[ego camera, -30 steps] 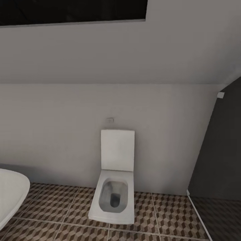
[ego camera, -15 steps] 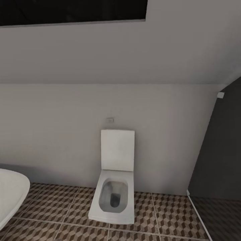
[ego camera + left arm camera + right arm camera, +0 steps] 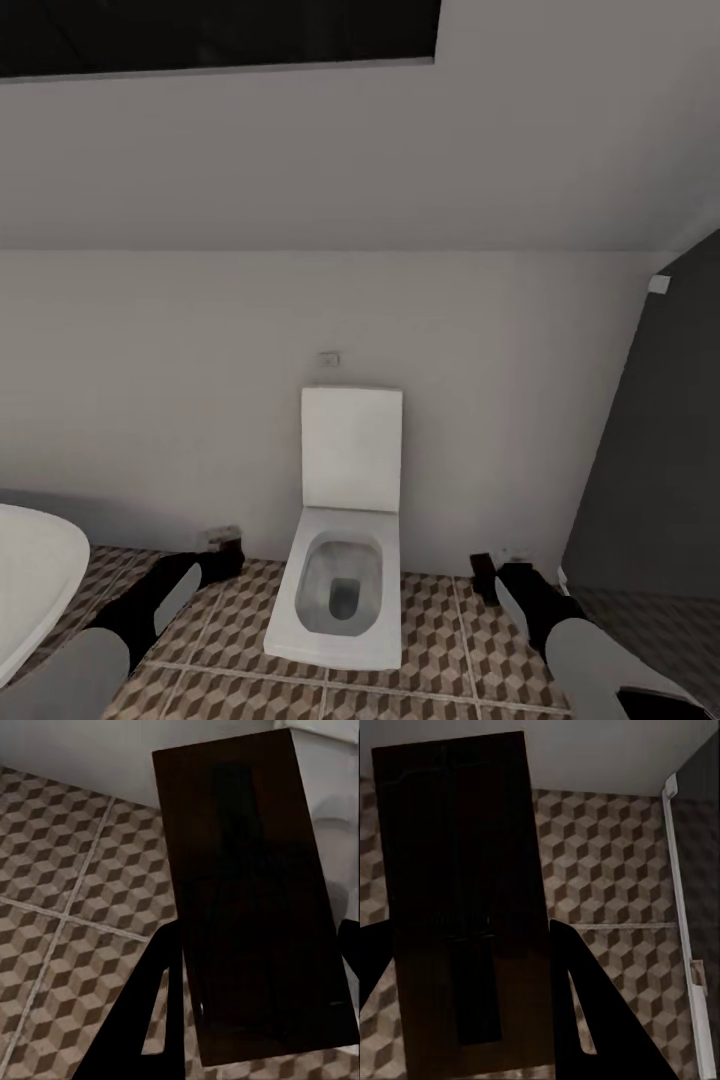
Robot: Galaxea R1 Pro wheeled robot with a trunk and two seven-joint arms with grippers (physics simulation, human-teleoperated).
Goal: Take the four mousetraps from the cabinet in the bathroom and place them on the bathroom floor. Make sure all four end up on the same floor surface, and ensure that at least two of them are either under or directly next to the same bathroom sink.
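Mousetraps: one [image 3: 255, 907] clamped in left jaws [image 3: 222, 552] | one [image 3: 465, 907] clamped in right jaws [image 3: 487, 572] | both above floor [image 3: 440, 640] | flanking toilet [image 3: 340, 590]

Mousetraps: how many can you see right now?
2. One mousetrap sits in the left gripper, left of the toilet. The other mousetrap sits in the right gripper, right of the toilet. Others may be out of view.

The toilet [image 3: 343, 560] is set on the bathroom floor [image 3: 440, 640] against the wall [image 3: 200, 400], between the left claw [image 3: 222, 550] and right claw [image 3: 490, 570]; the sink [image 3: 30, 580] lies far left.
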